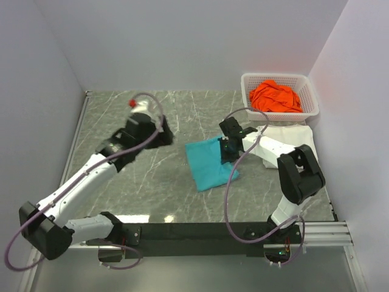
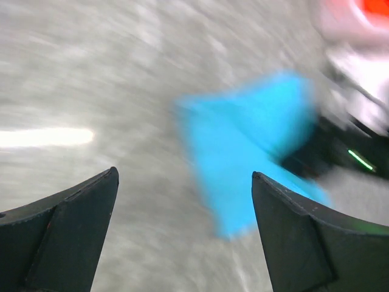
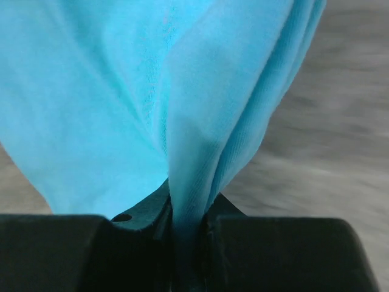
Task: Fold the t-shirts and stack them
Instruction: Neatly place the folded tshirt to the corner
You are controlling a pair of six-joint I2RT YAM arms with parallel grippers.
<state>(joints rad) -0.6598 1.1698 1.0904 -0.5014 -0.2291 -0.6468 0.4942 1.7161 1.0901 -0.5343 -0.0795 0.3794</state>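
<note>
At the left, the left tool [image 2: 183, 174] hangs above the bare tabletop [image 1: 170, 190] with its jaws wide and nothing between them, well apart from the cloth. In the middle lies the teal shirt [image 1: 206, 165], folded into a rough rectangle. At its right edge the right tool [image 3: 185, 210] is nipped narrow on a bunched fold of that teal cloth. Further right, the white shirt [image 1: 290, 131] lies flat, partly under the right arm. Behind it the orange shirt [image 1: 276, 97] sits crumpled in the basket [image 1: 276, 76].

The likely trouble is that a single pinch on a gathered edge, with no second hold, could pull the layers apart or drag the whole shirt askew if lifted. The right arm might also ruck up the white shirt beneath it.

Count: three shirts (one teal, one white, one orange), one basket, two tools.
</note>
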